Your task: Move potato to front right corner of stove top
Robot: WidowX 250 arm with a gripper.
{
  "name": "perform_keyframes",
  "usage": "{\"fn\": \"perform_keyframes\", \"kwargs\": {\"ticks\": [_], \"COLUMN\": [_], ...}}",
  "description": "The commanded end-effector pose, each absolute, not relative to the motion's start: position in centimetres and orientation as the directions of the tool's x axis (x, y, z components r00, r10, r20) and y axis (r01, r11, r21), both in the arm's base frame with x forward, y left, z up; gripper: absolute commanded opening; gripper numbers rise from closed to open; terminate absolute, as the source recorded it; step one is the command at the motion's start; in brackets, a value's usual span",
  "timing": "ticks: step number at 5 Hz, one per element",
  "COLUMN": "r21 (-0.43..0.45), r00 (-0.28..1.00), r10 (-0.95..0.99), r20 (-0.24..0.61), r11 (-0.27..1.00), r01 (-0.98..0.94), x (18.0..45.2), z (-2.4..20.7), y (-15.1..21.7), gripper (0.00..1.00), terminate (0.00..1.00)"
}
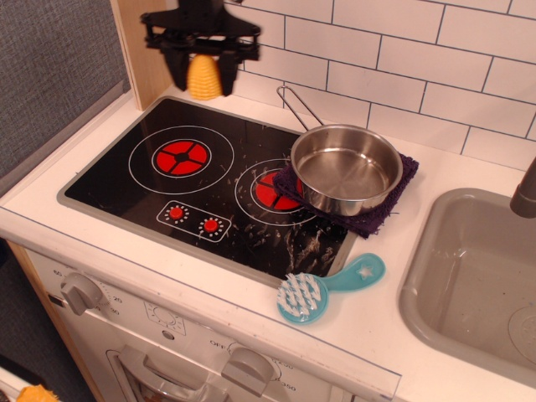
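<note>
The potato (pixel 203 77) is a small yellow ridged dome. It hangs in the air above the back edge of the stove top, held between my black fingers. My gripper (pixel 203 74) is shut on it at the top of the view. The stove top (pixel 117 188) is a glossy black cooktop with a grey rim, two red burners and two red dials. Its front right corner (pixel 322 251) shows white scuffs and lies bare, just left of the brush.
A steel pot (pixel 345 167) with a wire handle sits on a purple cloth (pixel 394 201) over the right burner. A teal scrub brush (pixel 322 289) lies on the white counter by the front right corner. A grey sink (pixel 473 276) is at the right.
</note>
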State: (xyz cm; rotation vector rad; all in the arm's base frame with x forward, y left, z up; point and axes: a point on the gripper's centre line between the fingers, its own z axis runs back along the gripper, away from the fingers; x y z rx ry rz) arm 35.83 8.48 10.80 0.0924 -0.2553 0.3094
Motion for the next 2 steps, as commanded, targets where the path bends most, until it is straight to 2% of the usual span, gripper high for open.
{"fn": "perform_keyframes", "kwargs": {"ticks": [1,2], "r21": [-0.026,-0.014], "r00": [0.918,0.940], "r10": [0.235,0.194], "r20": [0.319,0.282], "r11": [0.971,0.980], "r01": [-0.239,-0.198], "x": [30.9,30.4], "z": [10.7,9.3], "y": [3.2,1.6], "gripper": [0.00,0.00], "terminate": [0.00,0.00]}}
